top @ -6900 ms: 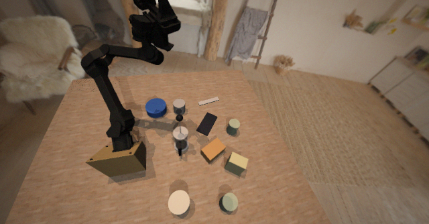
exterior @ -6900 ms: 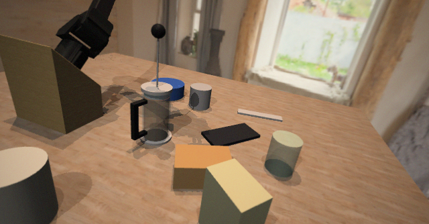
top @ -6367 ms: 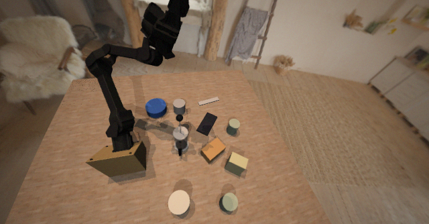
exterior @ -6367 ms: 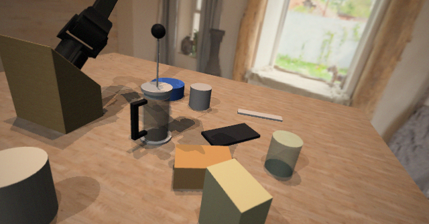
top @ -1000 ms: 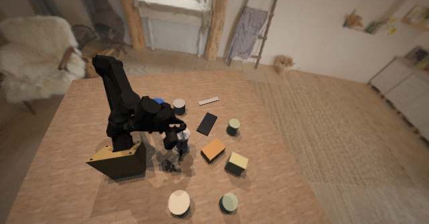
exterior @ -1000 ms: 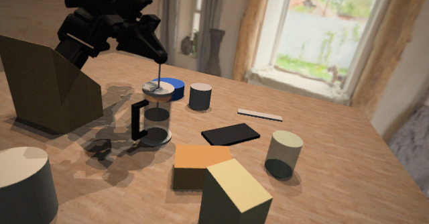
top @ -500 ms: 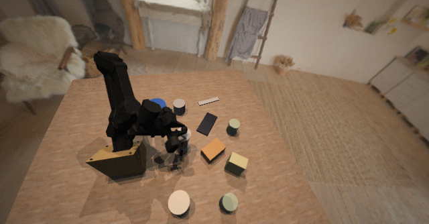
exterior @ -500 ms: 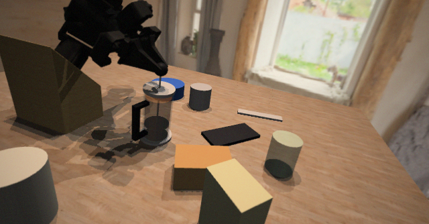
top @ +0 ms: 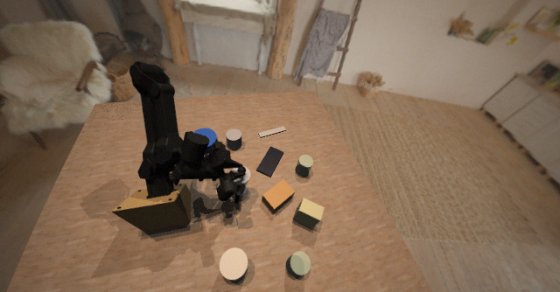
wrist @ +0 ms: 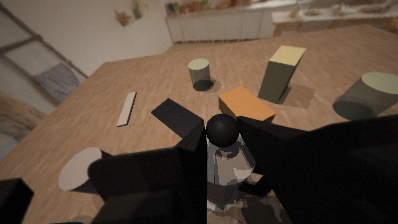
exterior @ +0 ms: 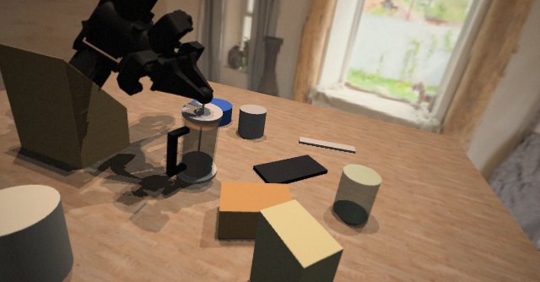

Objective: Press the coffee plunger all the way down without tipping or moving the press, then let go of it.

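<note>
The coffee press stands upright on the table, a glass cylinder with a light lid and a black handle on its left side in the exterior view. My gripper is shut on the round black plunger knob, just above the lid. Only a very short piece of rod shows between knob and lid. Inside the glass, the dark plunger part is low, near the base. In the top view the arm covers most of the press.
A blue disc and a grey cylinder stand behind the press. A black slab, an orange block, a yellow block and a green cylinder lie beyond. A large brown wedge stands beside the arm.
</note>
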Action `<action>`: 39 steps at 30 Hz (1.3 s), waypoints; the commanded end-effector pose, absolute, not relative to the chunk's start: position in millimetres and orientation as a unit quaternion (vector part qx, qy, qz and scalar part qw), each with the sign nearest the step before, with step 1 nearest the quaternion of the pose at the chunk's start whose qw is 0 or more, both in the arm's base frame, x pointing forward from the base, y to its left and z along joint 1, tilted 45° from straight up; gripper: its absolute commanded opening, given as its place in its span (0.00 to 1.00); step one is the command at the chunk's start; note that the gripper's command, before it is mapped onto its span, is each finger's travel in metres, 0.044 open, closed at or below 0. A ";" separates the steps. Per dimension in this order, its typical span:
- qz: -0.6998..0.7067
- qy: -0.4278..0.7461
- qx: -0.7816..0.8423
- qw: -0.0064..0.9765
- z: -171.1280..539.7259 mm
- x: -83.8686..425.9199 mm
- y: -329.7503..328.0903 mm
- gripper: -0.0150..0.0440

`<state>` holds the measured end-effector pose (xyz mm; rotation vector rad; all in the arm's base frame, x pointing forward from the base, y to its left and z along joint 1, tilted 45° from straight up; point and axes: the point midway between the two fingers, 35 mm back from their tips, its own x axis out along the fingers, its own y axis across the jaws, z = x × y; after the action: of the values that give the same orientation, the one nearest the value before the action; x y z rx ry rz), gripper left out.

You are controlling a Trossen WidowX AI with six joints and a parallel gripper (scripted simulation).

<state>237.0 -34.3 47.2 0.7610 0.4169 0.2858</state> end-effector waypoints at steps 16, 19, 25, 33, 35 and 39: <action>0.135 0.201 0.366 0.899 47.9 239.4 -33.2 0.45; 0.135 0.201 0.366 0.899 47.9 239.4 -33.2 0.45; 0.135 0.201 0.366 0.899 47.9 239.4 -33.2 0.68; 0.135 0.201 0.366 0.899 47.9 239.4 -33.2 1.00; 0.135 0.201 0.366 0.899 47.9 239.4 -33.2 1.00; 0.122 0.194 0.377 0.898 55.3 248.2 -41.7 1.00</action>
<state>241.8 -33.6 49.4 0.7683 0.4168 0.2793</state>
